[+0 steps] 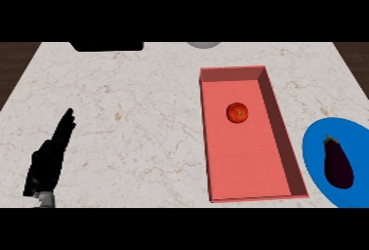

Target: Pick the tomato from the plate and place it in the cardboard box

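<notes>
The round blue plate (314, 146) at the right is cut off by the picture's right edge and by the lower band, so only its left part shows. The robot's left hand (49, 158), black with straight fingers, enters at the lower left; its grey forearm is almost wholly cut off below. The right hand lies outside the view. At the counter's far edge, a flat black object (107, 46) and a pale grey rounded object (205, 44) are each cropped by the upper band; what they are cannot be told. The marbled white counter (130, 107) runs out of view at the bottom.
</notes>
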You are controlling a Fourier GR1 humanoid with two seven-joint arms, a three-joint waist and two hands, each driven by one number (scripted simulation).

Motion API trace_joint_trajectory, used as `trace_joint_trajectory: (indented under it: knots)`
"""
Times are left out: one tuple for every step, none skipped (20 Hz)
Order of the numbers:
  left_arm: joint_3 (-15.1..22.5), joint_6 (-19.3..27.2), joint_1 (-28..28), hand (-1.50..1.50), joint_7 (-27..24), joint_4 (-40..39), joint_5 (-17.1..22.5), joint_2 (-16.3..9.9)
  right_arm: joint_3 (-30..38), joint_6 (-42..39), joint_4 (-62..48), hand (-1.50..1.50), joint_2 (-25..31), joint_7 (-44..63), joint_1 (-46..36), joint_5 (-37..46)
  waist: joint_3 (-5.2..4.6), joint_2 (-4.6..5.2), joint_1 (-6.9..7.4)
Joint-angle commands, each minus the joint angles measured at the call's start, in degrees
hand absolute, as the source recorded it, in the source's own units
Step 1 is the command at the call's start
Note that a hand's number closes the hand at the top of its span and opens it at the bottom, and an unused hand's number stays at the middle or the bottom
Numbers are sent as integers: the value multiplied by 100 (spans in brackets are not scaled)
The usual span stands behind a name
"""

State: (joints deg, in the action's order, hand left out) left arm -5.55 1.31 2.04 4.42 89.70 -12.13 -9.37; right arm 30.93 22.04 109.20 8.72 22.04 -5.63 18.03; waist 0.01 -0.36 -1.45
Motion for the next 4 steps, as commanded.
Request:
trace_joint_trajectory:
  knots:
    - [-106,-152,-289,0,446,262,108,-176,851,-646,338,-150,282,-697,987,-1312,9,5,-2]
    - [-16,70,149,0,-268,-133,-48,65,1099,-932,424,-150,421,-790,1203,-1660,5,6,-12]
    - [-127,-76,-324,0,284,-25,20,-144,1072,-1015,746,-150,290,-490,1376,-1658,1,16,34]
    - [-158,-241,-54,0,306,280,135,-240,1344,-1216,389,-150,360,-1009,1555,-1982,5,11,52]
